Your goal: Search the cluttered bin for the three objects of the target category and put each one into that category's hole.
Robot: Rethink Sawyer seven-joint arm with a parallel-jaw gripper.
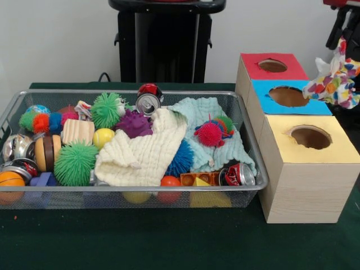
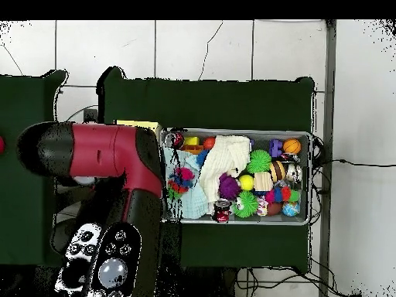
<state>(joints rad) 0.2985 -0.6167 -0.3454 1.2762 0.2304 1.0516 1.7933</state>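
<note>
The red and black arm (image 2: 116,166) reaches out, its tool (image 1: 343,28) closed on a multicoloured cloth (image 1: 334,84).

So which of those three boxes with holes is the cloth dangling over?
The blue box, the middle one. The colourful patterned cloth hangs at its right edge, while the red box behind and yellow box in front sit clear.

Arm (image 2: 108,155): red glossy shell with black rounded joint caps and black lower housing. Wrist end (image 2: 97,263) carries a black panel with a round grey dial and several pale oval buttons. Pedestal (image 1: 166,42): black upright column, dark cable running down beside it
</note>
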